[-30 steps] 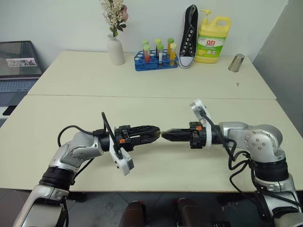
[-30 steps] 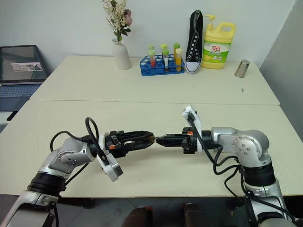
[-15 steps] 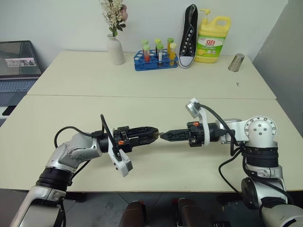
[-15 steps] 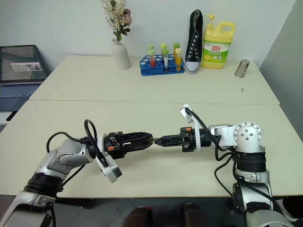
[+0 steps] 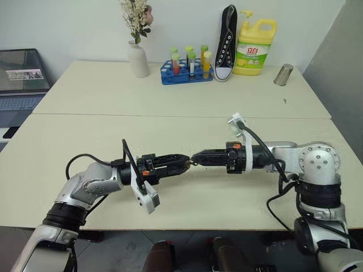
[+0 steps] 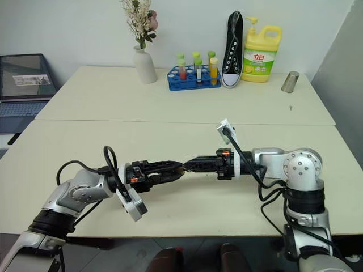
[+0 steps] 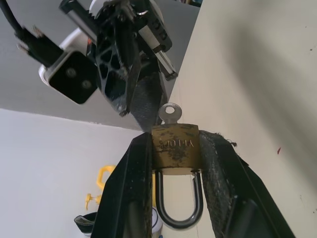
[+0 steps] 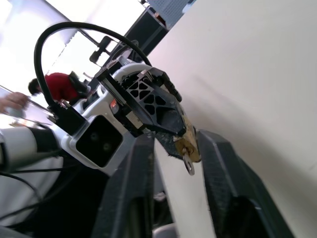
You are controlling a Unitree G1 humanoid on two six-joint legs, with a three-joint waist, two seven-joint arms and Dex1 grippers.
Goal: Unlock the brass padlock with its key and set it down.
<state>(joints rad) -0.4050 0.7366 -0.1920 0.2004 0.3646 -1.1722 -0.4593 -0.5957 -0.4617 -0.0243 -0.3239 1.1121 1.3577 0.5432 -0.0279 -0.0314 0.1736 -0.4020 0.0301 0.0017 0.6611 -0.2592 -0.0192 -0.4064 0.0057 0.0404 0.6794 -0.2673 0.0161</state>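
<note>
Left wrist view has the left end effector (image 7: 174, 198) pinching the brass padlock (image 7: 175, 149) above the tabletop (image 5: 187, 124), the key (image 7: 170, 113) seated, shackle still closed, right end effector (image 8: 174, 148) spread around it, unlocking and set-down remaining.

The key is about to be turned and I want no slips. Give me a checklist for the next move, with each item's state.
1. Left gripper clamped on the brass padlock: ok.
2. Key seated in the padlock's keyhole: ok.
3. Right gripper gripping the key's head: not ok, its fingers stand open on either side of it.
4. Shackle popped free: cannot tell; both legs look seated.
</note>
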